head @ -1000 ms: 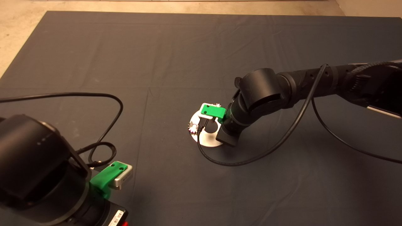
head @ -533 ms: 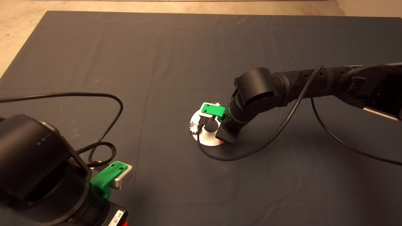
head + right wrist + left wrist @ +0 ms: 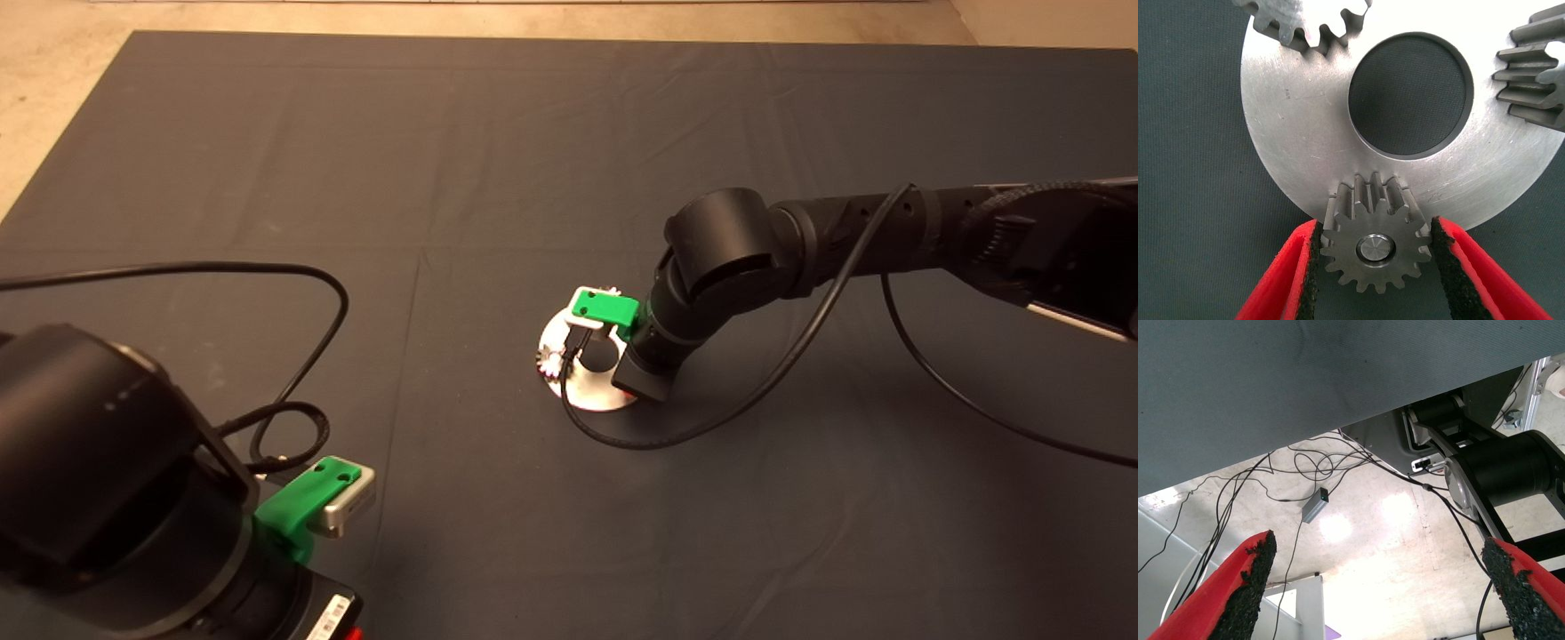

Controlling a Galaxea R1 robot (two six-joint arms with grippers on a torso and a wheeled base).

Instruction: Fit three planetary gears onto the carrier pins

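The silver carrier disc [image 3: 1298,133] lies on the dark mat, also seen in the head view as the disc [image 3: 594,393]. My right gripper [image 3: 1375,257] is opening around one planetary gear [image 3: 1368,203], a pad at each side of its teeth. A carrier pin [image 3: 1375,250] shows flush inside that gear's centre hole at the disc's rim. Two more planetary gears [image 3: 1305,23] [image 3: 1535,67] sit on the disc at the picture's edges, their pins out of view. In the head view my right gripper [image 3: 560,357] hangs over the disc's right rim. My left gripper [image 3: 1378,550] waits open.
A black cable [image 3: 676,436] loops from the right wrist across the mat just below the disc. Another cable [image 3: 302,356] curls on the mat near the parked left arm [image 3: 116,498] at the lower left. The left wrist view shows floor, wires and a machine base beyond the mat.
The right arm's wrist has sunk and shifted slightly while its gripper stays over the disc's right rim. Its cable loop moved with it. The left arm has not moved.
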